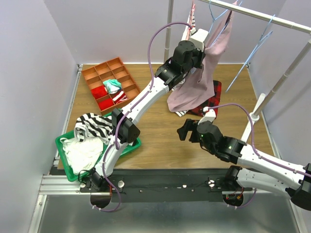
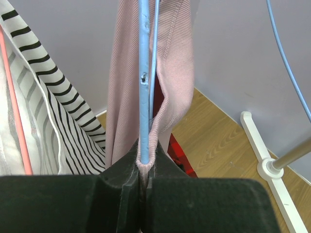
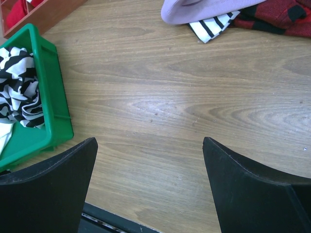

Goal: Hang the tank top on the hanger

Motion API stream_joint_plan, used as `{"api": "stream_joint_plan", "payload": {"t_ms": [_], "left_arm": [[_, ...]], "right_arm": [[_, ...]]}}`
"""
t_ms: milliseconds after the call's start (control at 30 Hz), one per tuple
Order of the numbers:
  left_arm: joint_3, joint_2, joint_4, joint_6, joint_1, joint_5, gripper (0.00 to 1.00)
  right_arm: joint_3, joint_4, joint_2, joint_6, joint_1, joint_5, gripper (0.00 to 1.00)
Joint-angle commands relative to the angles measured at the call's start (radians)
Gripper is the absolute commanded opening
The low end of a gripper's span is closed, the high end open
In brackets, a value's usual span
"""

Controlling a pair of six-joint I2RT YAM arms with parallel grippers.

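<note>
Wooden tabletop [image 1: 160,143] below rail [image 1: 252,14]: left pincer [image 2: 143,165] pinches tank top [image 2: 126,73] against hanger [image 2: 144,58] near the rail, draping apparently nearly done, release pending; right pincer [image 3: 150,160] gapes empty below.

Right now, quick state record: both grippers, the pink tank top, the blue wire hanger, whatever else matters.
dusty-pink fabric tank top: hanging, hem near the wooden table
thin light-blue wire hanger: wire runs inside the tank top
left gripper: shut, pinching tank-top fold and hanger wire together
right gripper: open, empty, over the table
green plastic bin: holds zebra-striped cloth
</note>
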Motion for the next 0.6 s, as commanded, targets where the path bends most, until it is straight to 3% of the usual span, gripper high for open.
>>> {"api": "stream_joint_plan", "payload": {"t_ms": [0,567], "left_arm": [[0.022,-0.011,0.063,-0.010,0.006,0.010,0.01],[0.017,-0.014,0.083,-0.022,0.009,-0.001,0.14]], "right_arm": [[-0.022,0.022,0.002,-0.004,0.003,0.005,0.96],[-0.034,0.019,-0.010,0.004,0.004,0.006,0.96]]}}
